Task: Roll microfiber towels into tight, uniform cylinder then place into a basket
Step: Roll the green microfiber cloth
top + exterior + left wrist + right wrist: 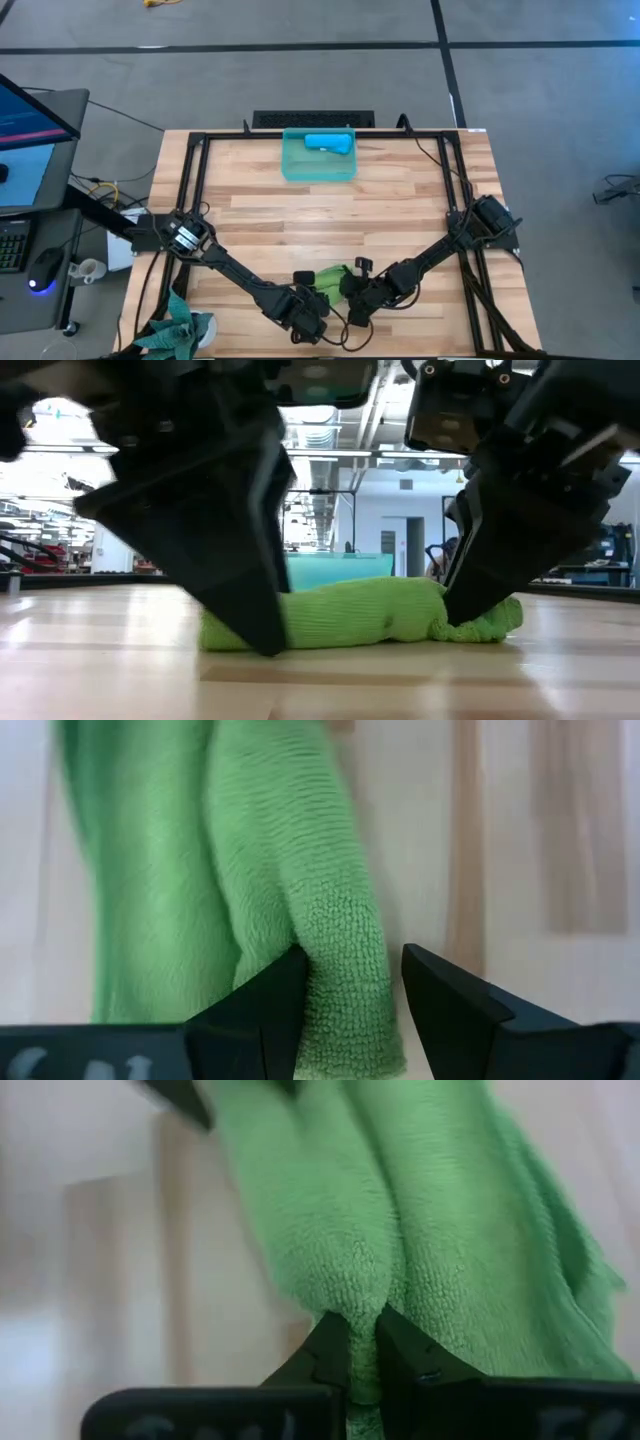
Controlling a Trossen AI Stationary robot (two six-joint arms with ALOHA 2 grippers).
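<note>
The lime green towel (365,615) lies loosely rolled, lumpy, near the table's front edge. The right gripper (362,1342) pinches one end of it; the left gripper (350,985) stands at the other end, fingers apart around the cloth. The blue towel (328,143) sits rolled in the basket (318,172) at the far side.

Pale wooden surface (330,215) with black frame rails (195,175) along its edges. Dark teal cloth (170,330) bunched at near left corner. Left of it, desk with lit monitor (25,115), keyboard (12,245), mouse (45,268). Grey floor (300,75) crossed by dark lines.
</note>
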